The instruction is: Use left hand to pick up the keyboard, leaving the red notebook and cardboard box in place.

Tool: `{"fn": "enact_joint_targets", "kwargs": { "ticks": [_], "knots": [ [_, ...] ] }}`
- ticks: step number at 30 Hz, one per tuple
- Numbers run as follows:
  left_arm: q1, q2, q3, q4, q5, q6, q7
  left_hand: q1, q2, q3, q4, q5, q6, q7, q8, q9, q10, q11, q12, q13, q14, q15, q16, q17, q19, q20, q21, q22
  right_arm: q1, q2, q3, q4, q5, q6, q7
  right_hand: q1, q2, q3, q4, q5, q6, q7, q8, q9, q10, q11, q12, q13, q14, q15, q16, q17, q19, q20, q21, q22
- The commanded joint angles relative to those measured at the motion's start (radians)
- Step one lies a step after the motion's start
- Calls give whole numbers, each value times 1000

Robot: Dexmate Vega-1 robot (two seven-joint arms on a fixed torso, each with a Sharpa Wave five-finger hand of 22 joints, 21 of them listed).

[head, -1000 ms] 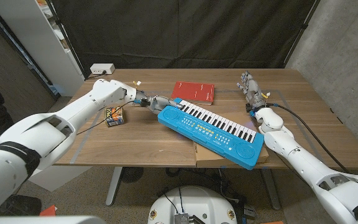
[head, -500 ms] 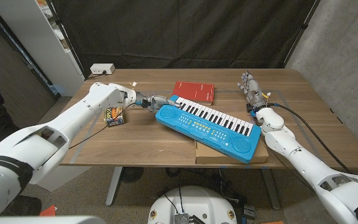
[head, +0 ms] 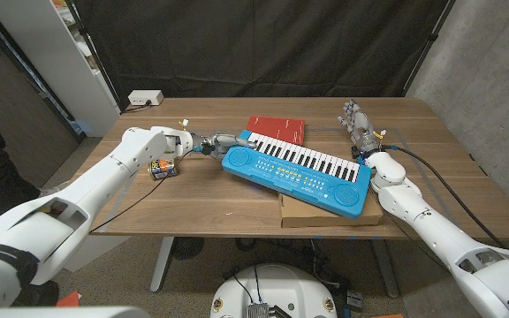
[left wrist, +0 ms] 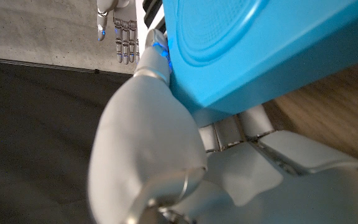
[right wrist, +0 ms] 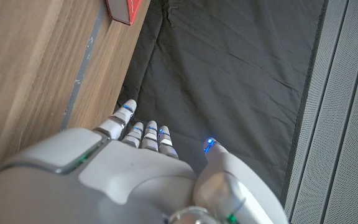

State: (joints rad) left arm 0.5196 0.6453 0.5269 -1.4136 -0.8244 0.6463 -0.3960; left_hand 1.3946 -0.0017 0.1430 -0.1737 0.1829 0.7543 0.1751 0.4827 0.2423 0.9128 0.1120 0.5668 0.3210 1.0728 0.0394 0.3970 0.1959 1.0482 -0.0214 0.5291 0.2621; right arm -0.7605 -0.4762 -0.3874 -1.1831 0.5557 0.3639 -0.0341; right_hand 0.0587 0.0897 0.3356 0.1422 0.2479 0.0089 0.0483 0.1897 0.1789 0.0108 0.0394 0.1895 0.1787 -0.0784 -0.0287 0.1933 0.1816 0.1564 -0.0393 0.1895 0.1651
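From where I stand, the blue keyboard point(head: 295, 173) sits slanted across the middle of the wooden table point(head: 193, 199), its left end raised and its right end lying on the flat cardboard box point(head: 325, 215). The left hand point(head: 224, 142) has hold of that left end: in the left wrist view the thumb lies along the top by the keys while the other fingers point(left wrist: 238, 127) run underneath the blue casing point(left wrist: 253, 50), so the keyboard's corner is clamped between them. The red notebook point(head: 276, 129) lies just behind the keyboard, partly covered by its far edge, and a corner of it shows in the right wrist view point(right wrist: 123, 9). A small colourful packet point(head: 163, 165) lies near the left forearm. The right hand point(head: 359, 124) stands upright near the table's right side, holding nothing, its fingers point(right wrist: 140, 132) straight and close together, just beside the keyboard's right end. A white power strip point(head: 145, 97) rests at the far left corner.
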Motion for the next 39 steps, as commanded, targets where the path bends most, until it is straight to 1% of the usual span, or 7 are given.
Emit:
{"fn": "enact_joint_targets", "kwargs": {
  "ticks": [1,10,15,20,28,39],
  "knots": [
    [38,29,-14,-77,-49,-16,50,104,106,21,10,-3,297,-34,-6,-3,122,-113,-2,92,235,-256,16,71,162,-152,10,2,-14,-18,2,-34,-18,-1,-16,10,29,4,-8,4,6,0,2,4,3,3,1,6,2,-3,-2,0,9,-36,2,4],
    [63,57,-21,-137,-70,-44,42,104,103,22,12,-6,304,-37,-11,-14,127,-114,-6,95,239,-256,18,80,160,-152,24,5,-16,-35,6,-58,-30,-3,-21,11,29,5,-9,4,6,0,2,4,5,4,2,6,3,-2,-2,0,9,-36,1,4],
    [80,68,-31,-161,-85,-77,24,103,102,22,13,-7,304,-38,-15,-19,128,-115,-9,96,238,-255,18,83,156,-152,30,7,-21,-47,10,-78,-42,-5,-33,11,28,5,-9,5,7,0,2,4,5,5,2,6,5,-2,-1,0,9,-36,1,4],
    [97,76,-42,-182,-98,-101,28,103,102,23,15,-7,307,-39,-18,-23,129,-117,-12,98,239,-255,18,87,154,-151,36,8,-27,-53,13,-92,-46,-8,-39,12,28,5,-10,5,8,0,2,4,6,5,2,6,4,-3,-2,0,10,-36,1,4],
    [137,106,-71,-245,-97,-154,70,102,101,24,16,-8,312,-41,-22,-29,133,-119,-16,99,241,-255,18,92,150,-151,45,10,-41,-64,19,-119,-49,-12,-48,12,27,5,-11,5,8,1,2,4,6,5,2,6,5,-3,-2,-1,10,-37,1,4],
    [198,123,-119,-300,-88,-262,133,97,99,24,20,-8,315,-45,-28,-36,139,-121,-22,99,240,-252,16,97,145,-149,59,12,-57,-74,23,-151,-54,-20,-57,13,27,5,-11,5,9,1,1,4,7,5,1,6,5,-3,-2,0,11,-38,1,4]
  ]
}}
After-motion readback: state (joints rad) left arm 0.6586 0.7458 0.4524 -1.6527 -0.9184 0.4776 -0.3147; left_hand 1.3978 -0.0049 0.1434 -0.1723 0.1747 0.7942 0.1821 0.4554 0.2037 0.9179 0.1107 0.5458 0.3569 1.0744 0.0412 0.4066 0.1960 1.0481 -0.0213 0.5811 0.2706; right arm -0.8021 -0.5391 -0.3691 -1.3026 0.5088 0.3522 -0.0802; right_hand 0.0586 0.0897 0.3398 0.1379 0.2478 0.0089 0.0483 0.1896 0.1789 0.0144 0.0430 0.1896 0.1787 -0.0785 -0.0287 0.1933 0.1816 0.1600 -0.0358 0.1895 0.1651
